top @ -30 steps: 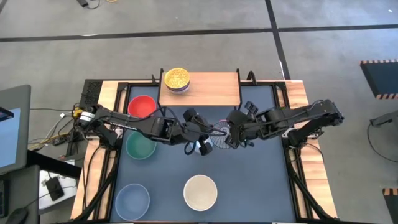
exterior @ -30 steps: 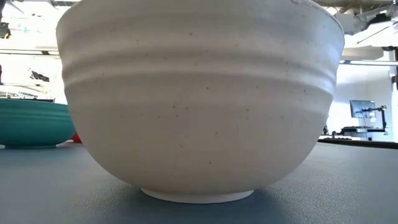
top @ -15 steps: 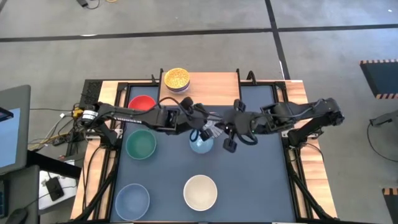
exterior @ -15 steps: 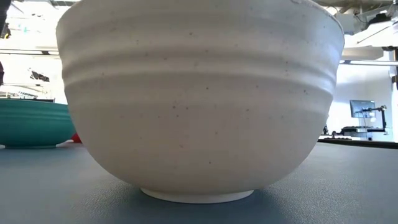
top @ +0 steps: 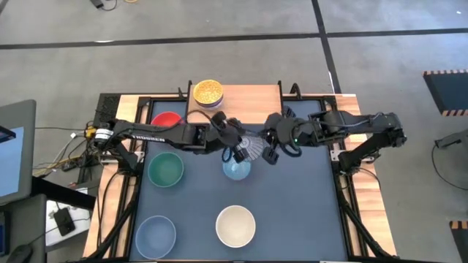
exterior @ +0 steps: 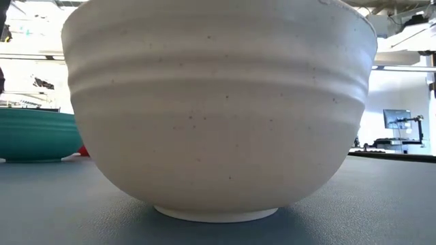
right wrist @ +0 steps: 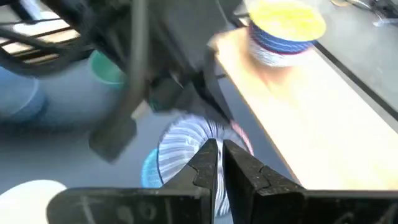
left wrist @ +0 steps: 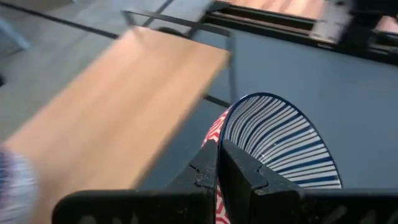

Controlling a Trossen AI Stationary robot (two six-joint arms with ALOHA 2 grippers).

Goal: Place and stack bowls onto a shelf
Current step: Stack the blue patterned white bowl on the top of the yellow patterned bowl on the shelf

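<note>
The grey-and-white ribbed bowl, red-patterned on its outside, hangs tilted in the air between my two grippers, just above the light blue bowl on the table. My left gripper is shut on it from the left, and my right gripper is empty. The yellow bowl stands on the left end of the light-wood shelf. On the table stand the red, green, grey-blue and cream bowls. My left gripper pinches the ribbed bowl's rim, one finger on the striped inside and one on the red-patterned outside. It comes slanting down from the table's left. The bowl is lifted clear and tilted on edge. My right gripper holds nothing, coming from the table's right and slanting down. The bowl hangs clear over the light blue bowl.
The shelf's plank is bare to the right of the yellow bowl. In the low view the cream bowl fills the picture, with the green bowl behind it on the left. The table's right half holds no bowls.
The left gripper has carried the ribbed bowl toward the table's far edge, off the light blue bowl, which now shows uncovered on the table. The right gripper has also drawn a little toward the left. The left has closed on the bowl.
</note>
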